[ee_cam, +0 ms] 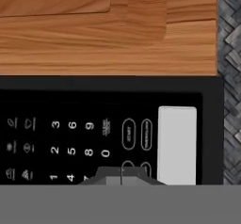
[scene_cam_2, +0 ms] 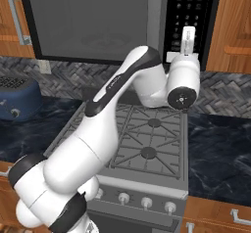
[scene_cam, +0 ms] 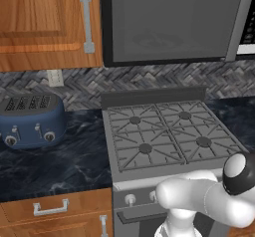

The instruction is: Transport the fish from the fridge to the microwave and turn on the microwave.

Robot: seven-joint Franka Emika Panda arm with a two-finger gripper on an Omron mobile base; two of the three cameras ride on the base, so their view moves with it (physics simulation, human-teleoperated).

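The microwave (scene_cam: 169,22) hangs above the stove, and its large grey door (scene_cam_2: 93,19) is closed. Its black control panel (scene_cam_2: 191,7) with white markings runs down the right side. In the hand view the panel (ee_cam: 94,133) appears close up and rolled sideways, with number keys and oval buttons. My gripper (scene_cam_2: 188,31) is shut with nothing in it, and it points at the lower part of the panel, very near it. Its fingertips (ee_cam: 121,175) sit pressed together just below the oval buttons. The fish is hidden and the fridge is out of view.
A gas stove (scene_cam: 169,136) with knobs stands under the microwave. A blue toaster (scene_cam: 31,121) sits on the dark marble counter (scene_cam: 74,161) to the left. Wooden cupboards (scene_cam: 45,22) flank the microwave, one right beside the panel (ee_cam: 94,30).
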